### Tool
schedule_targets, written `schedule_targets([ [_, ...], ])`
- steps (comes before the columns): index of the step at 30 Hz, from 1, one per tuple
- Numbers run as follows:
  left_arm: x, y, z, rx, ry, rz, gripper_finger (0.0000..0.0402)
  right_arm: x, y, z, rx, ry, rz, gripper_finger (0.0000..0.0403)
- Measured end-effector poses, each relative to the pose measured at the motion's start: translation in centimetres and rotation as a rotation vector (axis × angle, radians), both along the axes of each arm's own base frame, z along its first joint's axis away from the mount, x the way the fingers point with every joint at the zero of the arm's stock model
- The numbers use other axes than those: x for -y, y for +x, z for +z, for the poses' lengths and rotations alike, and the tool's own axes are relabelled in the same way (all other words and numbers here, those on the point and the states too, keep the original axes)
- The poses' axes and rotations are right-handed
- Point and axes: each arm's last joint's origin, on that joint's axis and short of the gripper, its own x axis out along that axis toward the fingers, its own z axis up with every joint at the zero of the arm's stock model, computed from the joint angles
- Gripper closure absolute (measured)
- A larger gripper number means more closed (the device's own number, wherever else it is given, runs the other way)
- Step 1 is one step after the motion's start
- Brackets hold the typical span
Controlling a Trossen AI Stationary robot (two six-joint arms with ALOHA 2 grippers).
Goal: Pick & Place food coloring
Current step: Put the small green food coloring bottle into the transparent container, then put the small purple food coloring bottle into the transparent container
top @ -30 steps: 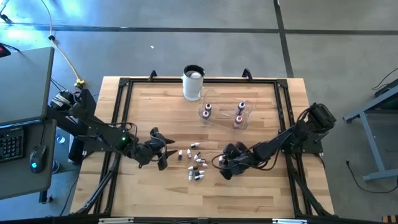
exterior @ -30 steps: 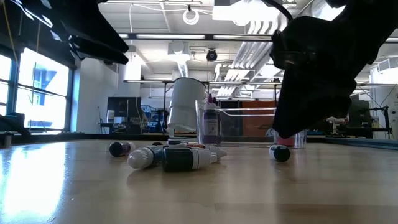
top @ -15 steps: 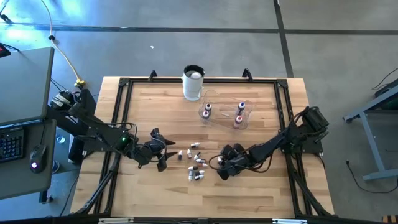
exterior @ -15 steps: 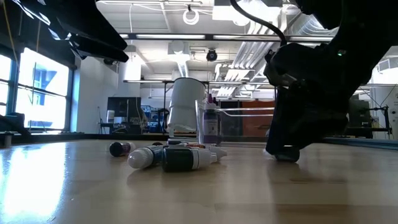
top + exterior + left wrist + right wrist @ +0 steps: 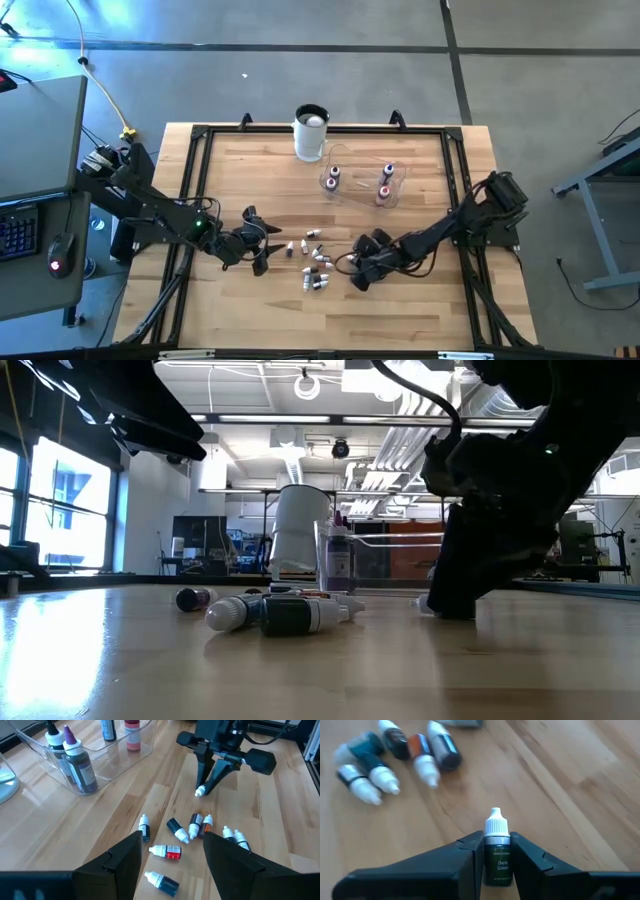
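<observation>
Two tools are down low over the wooden desk (image 5: 240, 310), one each side of a scatter of small food coloring bottles (image 5: 315, 262) lying near the middle of the front half. The right tool (image 5: 357, 276) sits just to the right of that scatter with its fingers (image 5: 465, 857) closed on one bottle (image 5: 498, 851), a dark one with a white cap whose label reads "Dark Green"; the cap sticks out past the fingertips. From the left wrist view the same bottle (image 5: 200, 791) shows its white tip pointing sideways toward the scatter, touching the wood or nearly so, I cannot tell which. In the low view this tool (image 5: 455, 595) is a dark mass reaching down to the desk surface. The left tool (image 5: 262, 258) hovers just left of the scatter with its fingers (image 5: 120, 865) about half open and nothing between them. The loose bottles (image 5: 175, 832) lie on their sides, some touching one another, caps pointing different ways; one has a red label (image 5: 166, 851). Toward the back edge of the desk, near its middle, a clear bowl (image 5: 362, 180) holds several more bottles standing upright (image 5: 334, 178), and a tall white cup (image 5: 311, 133) stands just beside it, closer to the back edge.
</observation>
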Motion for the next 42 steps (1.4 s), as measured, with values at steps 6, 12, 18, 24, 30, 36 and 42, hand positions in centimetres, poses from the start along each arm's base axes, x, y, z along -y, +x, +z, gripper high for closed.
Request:
schedule_targets([
  [6, 0.0, 0.0, 0.0, 0.0, 0.0, 0.0, 0.0195, 0.6, 1.3, 1.9, 0.152, -0.021, 0.063, 0.0325],
  [12, 0.0, 0.0, 0.0, 0.0, 0.0, 0.0, 0.0195, 4.3, 1.9, 5.6, 0.258, -0.165, 0.028, 0.033],
  [18, 0.0, 0.0, 0.0, 0.001, 0.001, 0.002, 0.0195, 10.6, 1.1, 10.0, 0.277, -0.431, -0.135, 0.0329],
  [24, 0.0, 0.0, 0.0, 0.0, 0.008, 0.003, 0.0195, 16.7, -0.3, 10.1, 0.127, -0.464, -0.235, 0.0328],
  [30, 0.0, 0.0, 0.0, -0.001, 0.012, 0.002, 0.0195, 19.0, -0.5, 8.2, 0.01, -0.395, -0.164, 0.0326],
  [36, 0.0, 0.0, 0.0, -0.004, 0.011, 0.0, 0.0195, 19.1, -0.5, 8.3, -0.029, -0.486, -0.082, 0.0297],
  [42, 0.0, 0.0, 0.0, -0.005, 0.01, -0.002, 0.0195, 19.0, -0.5, 8.3, -0.024, -0.473, -0.067, 0.025],
])
